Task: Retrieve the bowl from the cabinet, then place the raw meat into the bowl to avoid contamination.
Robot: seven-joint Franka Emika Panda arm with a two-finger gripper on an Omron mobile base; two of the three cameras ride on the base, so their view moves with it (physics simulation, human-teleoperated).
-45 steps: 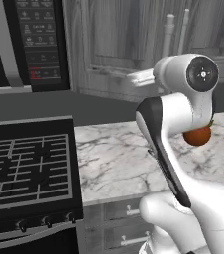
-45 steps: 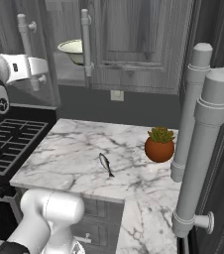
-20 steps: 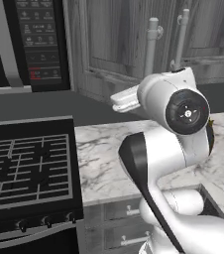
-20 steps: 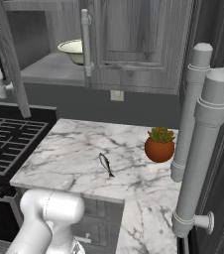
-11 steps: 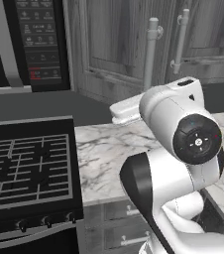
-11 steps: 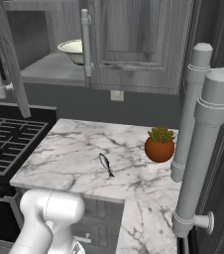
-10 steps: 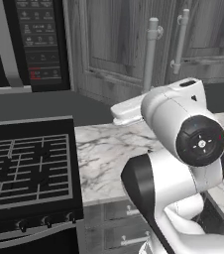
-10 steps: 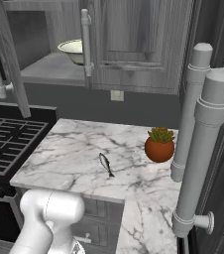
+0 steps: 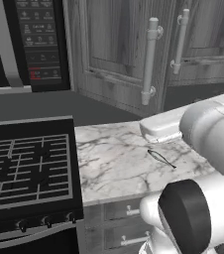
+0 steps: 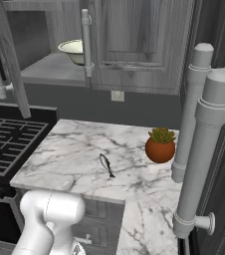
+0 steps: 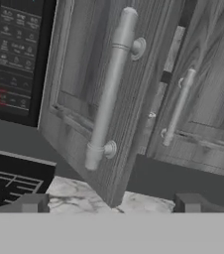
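The cabinet (image 10: 134, 45) is seen with its left door (image 10: 5, 55) swung open, and the bowl (image 10: 73, 51) is seen resting on the shelf inside, partly hidden behind a bar handle (image 10: 87, 42) of the closed middle door. The raw meat (image 10: 106, 165) lies flat on the marble worktop (image 10: 74, 149), near the middle, well apart from the bowl above it. In the left base view the same sliver (image 9: 161, 158) is found on the worktop (image 9: 114, 163), just beside the white arm (image 9: 203, 163) that crosses the right of the picture. An orange-brown plant pot (image 10: 160, 145) stands on the worktop to the right of the meat, apart from it. A black stove (image 9: 27, 168) adjoins the worktop on the left, and a black microwave (image 9: 34, 39) is mounted above it.

In the hand view the gripper (image 11: 114, 204) is shown with its jaws spread wide, nothing being held between the two fingertips (image 11: 32, 202). The edge of the open door (image 11: 99, 94) and its long bar handle (image 11: 111, 89) are faced closely, with the closed door (image 11: 203, 99) farther to the right.
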